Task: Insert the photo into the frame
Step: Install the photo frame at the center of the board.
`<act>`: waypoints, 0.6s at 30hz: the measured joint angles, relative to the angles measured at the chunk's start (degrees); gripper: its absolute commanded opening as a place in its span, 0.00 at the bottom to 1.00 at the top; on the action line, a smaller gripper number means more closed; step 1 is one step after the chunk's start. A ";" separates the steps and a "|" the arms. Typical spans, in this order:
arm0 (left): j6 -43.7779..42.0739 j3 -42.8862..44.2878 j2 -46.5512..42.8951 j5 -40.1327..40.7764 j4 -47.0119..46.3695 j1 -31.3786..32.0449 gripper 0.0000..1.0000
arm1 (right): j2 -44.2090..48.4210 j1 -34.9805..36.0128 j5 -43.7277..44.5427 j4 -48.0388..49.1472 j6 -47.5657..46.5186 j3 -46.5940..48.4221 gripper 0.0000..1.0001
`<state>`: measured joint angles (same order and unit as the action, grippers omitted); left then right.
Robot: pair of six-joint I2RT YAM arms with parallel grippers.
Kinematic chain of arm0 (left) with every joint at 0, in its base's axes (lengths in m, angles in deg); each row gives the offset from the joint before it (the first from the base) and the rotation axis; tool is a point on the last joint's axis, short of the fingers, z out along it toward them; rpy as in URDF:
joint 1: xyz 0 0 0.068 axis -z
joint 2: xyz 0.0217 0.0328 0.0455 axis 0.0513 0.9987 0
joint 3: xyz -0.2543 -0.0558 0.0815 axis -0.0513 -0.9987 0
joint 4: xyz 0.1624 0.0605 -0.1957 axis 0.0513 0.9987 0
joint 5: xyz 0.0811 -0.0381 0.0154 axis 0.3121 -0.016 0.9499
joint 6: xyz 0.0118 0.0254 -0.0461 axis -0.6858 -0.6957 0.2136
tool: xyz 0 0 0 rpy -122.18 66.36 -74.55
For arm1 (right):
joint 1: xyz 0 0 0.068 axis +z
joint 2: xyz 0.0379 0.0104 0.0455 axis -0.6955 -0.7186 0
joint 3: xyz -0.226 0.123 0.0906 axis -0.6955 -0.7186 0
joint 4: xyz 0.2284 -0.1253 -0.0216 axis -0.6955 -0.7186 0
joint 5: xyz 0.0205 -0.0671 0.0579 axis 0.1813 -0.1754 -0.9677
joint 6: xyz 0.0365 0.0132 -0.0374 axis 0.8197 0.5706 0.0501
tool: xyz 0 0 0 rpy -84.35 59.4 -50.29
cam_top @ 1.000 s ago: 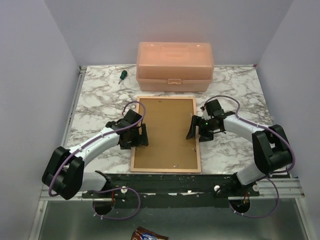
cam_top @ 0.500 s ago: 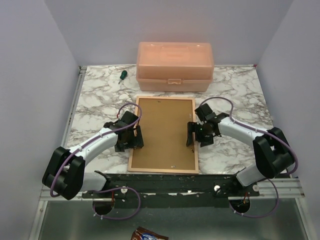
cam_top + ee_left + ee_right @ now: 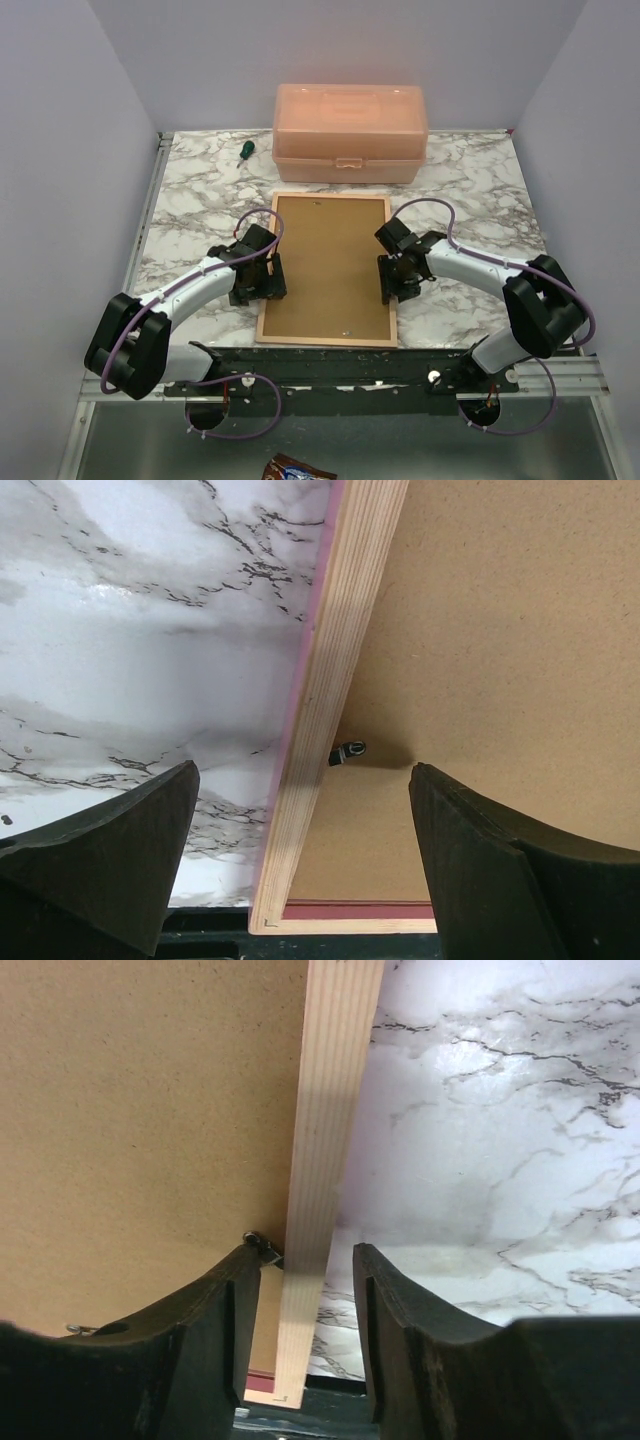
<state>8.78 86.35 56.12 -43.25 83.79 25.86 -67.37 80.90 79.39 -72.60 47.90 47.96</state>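
Note:
The frame (image 3: pixel 327 341) lies face down on the marble table, pale wood back up, with a thin pink edge showing. A brown backing board (image 3: pixel 328 265) fills it. The photo is hidden. My left gripper (image 3: pixel 268 278) is open wide and straddles the left rail (image 3: pixel 340 640), with a small metal clip (image 3: pixel 349 750) between its fingers. My right gripper (image 3: pixel 389 280) straddles the right rail (image 3: pixel 335 1110). Its jaws are narrowed; the inner finger (image 3: pixel 215 1310) sits against a clip (image 3: pixel 262 1243), and a gap shows between the rail and the outer finger (image 3: pixel 400 1300).
A translucent orange plastic box (image 3: pixel 350 132) stands at the back of the table. A green-handled screwdriver (image 3: pixel 244 150) lies to its left. The frame's near end reaches the table's front edge, beside the black mounting rail (image 3: pixel 330 365). Purple walls close in both sides.
My right gripper has moved slightly nearer along the frame's right rail and its jaws have narrowed. The frame has shifted slightly left and nearer. The left gripper stays open over the left rail.

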 measured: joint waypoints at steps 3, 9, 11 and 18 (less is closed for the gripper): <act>-0.15 -0.26 0.00 0.00 -0.02 0.00 0.87 | -0.02 0.28 1.01 0.09 0.39 0.22 0.31; -0.42 -0.37 0.00 -0.02 -0.37 0.00 0.86 | 0.00 0.50 1.81 -0.35 1.38 0.48 0.15; -0.57 -0.39 0.00 -0.02 -0.46 -0.09 0.86 | 0.00 0.50 1.86 -0.31 1.29 0.50 0.14; -0.92 -0.74 -0.09 -0.90 -1.31 -0.09 0.86 | 0.00 0.50 1.90 0.20 1.25 0.52 0.72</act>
<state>7.86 85.61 56.03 -44.14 82.48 25.77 -67.37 81.41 81.29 -72.41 49.14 48.48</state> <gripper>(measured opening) 0.863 0.535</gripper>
